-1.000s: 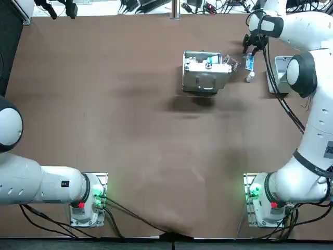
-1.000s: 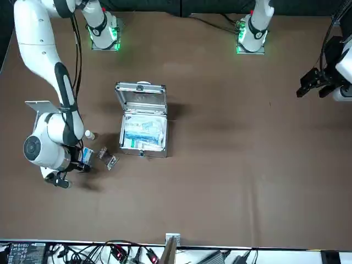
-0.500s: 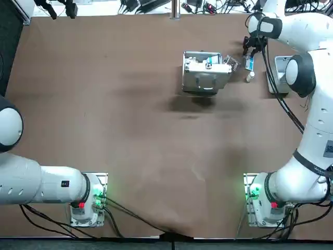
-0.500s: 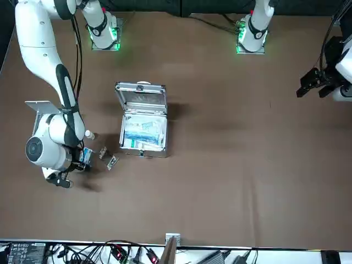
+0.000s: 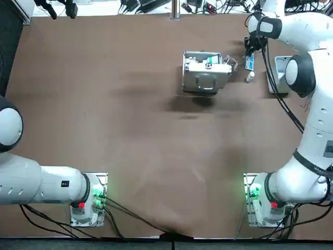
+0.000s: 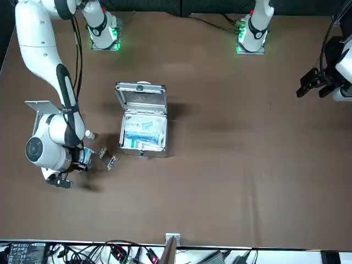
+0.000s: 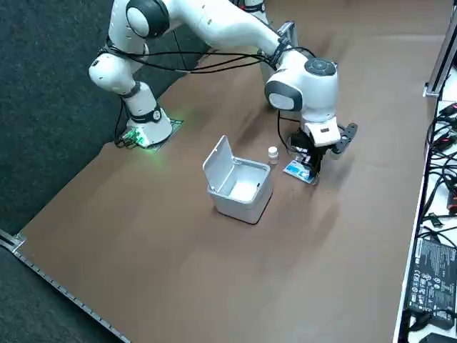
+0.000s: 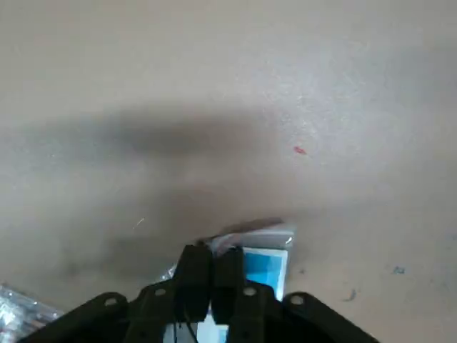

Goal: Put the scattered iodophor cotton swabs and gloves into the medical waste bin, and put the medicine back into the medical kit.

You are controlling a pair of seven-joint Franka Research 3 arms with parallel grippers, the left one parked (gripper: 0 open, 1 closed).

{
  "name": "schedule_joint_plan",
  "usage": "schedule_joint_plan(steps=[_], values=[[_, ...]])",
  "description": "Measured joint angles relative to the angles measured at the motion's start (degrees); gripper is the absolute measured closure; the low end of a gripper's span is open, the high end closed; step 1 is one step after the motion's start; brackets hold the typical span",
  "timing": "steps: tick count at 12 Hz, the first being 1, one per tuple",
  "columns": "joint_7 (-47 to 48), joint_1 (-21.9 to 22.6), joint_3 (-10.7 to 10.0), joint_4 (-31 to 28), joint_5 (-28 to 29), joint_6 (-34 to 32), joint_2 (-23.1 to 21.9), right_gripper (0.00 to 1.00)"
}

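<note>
Medicine first: in the top view the flat blue-and-white medicine packet point(image 5: 250, 63) lies on the brown table point(image 5: 130, 130) at the far right, between the crinkled foil sachets point(image 5: 231, 63) and a grey bin point(image 5: 279, 78), with the small white bottle point(image 5: 251, 76) just beside it. The right gripper point(image 5: 250, 50) hangs directly over the packet's far end. The open silver metal medical kit point(image 5: 204, 72) stands a little to the left. In the front view the black gripper is at the packet's edge, and most of the blue-and-white face shows beside the sachets point(image 6: 108, 157). From the right side, the dark fingers point(image 7: 314, 161) point straight down and reach the packet point(image 7: 297, 170), which rests flat on the table. The wrist camera shows the two fingers point(image 8: 194, 268) pressed together with no gap, their tips at the packet's point(image 8: 265, 268) edge; whether they pinch any of it cannot be told.
</note>
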Motion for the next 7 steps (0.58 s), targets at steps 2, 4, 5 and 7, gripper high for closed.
schedule_joint_plan(steps=[2, 4, 5, 7], values=[[-0.22, 0.1, 0.04, 0.22, 0.0, -0.01, 0.0, 0.99], [-0.24, 0.4, 0.17, 1.19, 0.0, -0.05, -0.29, 0.99], [-0.24, 0.59, 0.18, 1.87, 0.0, -0.74, -0.92, 0.99], [-0.24, 0.73, 0.18, 3.19, 0.0, -5.05, -3.73, 0.99]])
